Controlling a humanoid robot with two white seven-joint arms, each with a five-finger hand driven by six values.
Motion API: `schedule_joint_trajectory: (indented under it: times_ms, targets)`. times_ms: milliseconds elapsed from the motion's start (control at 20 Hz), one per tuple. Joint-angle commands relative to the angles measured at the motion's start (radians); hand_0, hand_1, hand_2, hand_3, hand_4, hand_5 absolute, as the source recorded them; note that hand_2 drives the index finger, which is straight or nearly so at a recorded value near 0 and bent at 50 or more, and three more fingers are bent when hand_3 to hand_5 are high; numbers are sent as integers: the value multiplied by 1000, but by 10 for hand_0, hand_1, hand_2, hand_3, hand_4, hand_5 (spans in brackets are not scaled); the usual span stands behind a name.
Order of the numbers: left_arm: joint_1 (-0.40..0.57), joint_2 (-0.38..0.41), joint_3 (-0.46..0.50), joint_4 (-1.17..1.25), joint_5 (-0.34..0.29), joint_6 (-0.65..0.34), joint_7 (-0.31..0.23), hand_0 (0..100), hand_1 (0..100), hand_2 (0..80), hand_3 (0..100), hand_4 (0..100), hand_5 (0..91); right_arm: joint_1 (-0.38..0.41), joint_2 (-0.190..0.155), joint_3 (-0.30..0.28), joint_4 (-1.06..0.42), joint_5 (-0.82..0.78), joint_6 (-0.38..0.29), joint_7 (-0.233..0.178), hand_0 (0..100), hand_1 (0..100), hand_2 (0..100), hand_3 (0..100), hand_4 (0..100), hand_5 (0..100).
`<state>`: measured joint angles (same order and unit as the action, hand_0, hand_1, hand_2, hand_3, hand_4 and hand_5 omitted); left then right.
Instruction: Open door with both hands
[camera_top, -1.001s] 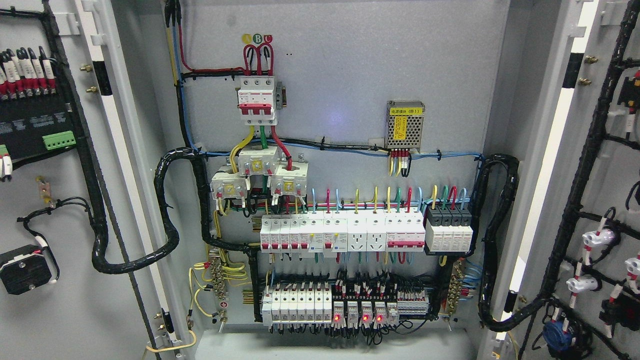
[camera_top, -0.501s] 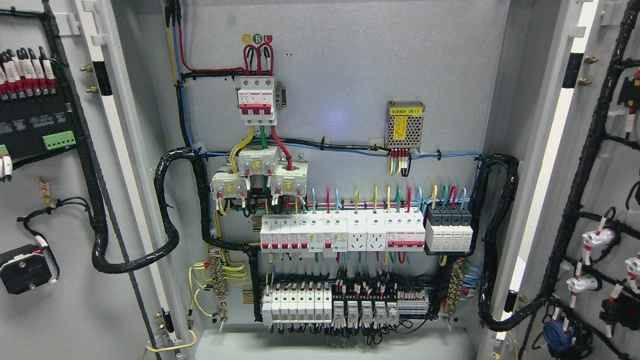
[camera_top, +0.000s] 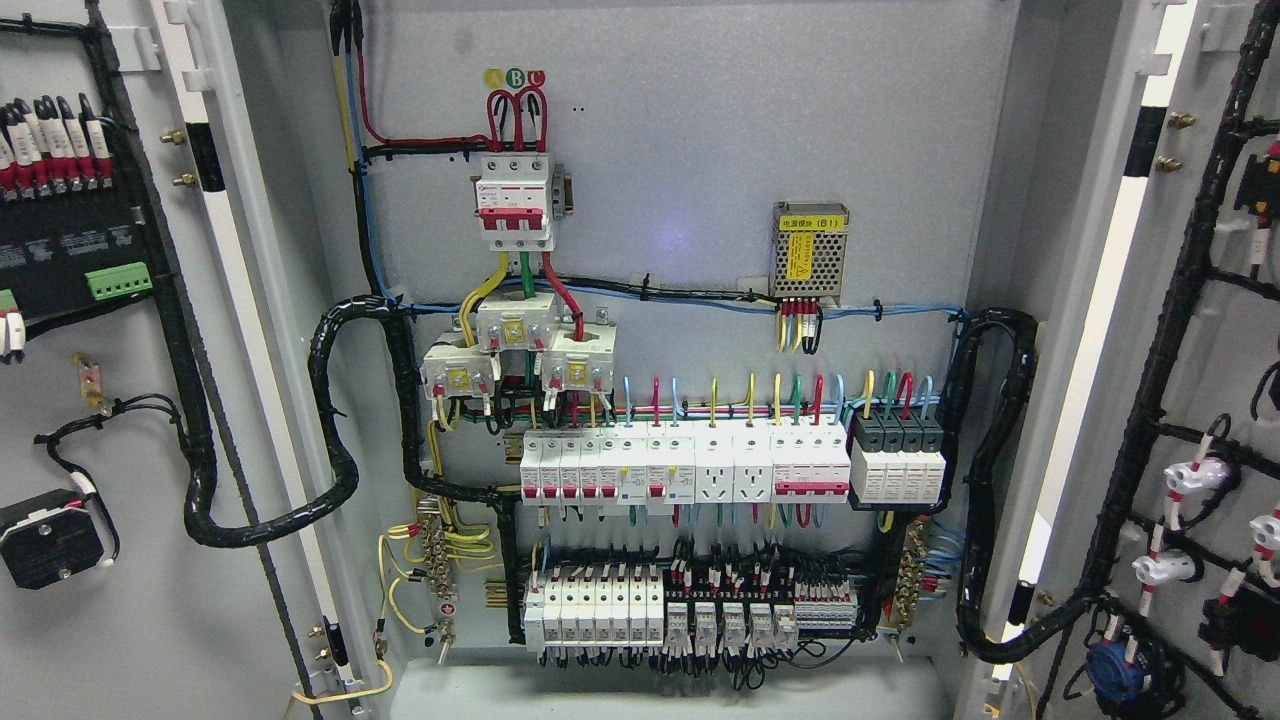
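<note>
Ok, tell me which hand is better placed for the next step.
Neither can be picked: no hand shows in the head view. Both doors, left and right, already stand wide open, exposing the breaker panel.

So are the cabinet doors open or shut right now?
Open. The left door and right door are both swung wide, showing their inner wiring, and the breakers on the back panel are fully exposed.

Pale grey metal panelling (camera_top: 700, 150) fills the view, evenly lit, with a faint bluish glare.
</note>
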<state>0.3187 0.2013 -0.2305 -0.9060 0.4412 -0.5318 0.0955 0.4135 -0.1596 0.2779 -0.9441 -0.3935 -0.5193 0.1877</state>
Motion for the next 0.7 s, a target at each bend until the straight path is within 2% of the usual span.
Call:
schedule_joint_trajectory:
  times_ms: [0,100,200,300,501,551,651]
  targets:
    - [-36,-88,-43,557,-16,18,-81,0,0,0,0,0,0,-8,120,29,510,96,5,-50,191,0,0,0,0,0]
    - [-62,-97,-43,649,-64,38,-131,0,0,0,0,0,0,-34,136,30,615,96,5,-69,191,0,0,0,0,0]
    - [-87,-109,-38,720,-120,74,-172,0,0,0,0,0,0,-45,161,38,706,99,7,-73,191,0,0,0,0,0]
    - [-107,-115,-35,791,-144,119,-200,0,0,0,0,0,0,-82,186,37,787,99,33,-83,191,0,0,0,0,0]
    - [-159,-146,-24,946,-168,232,-273,0,0,0,0,0,0,-113,212,23,869,148,134,-174,191,0,0,0,0,0]
    - [-173,-146,-24,969,-174,251,-273,0,0,0,0,0,0,-117,221,6,872,188,165,-192,191,0,0,0,0,0]
    - [-194,-148,-15,1004,-174,269,-270,0,0,0,0,0,0,-136,230,-72,872,267,240,-226,191,0,0,0,0,0]
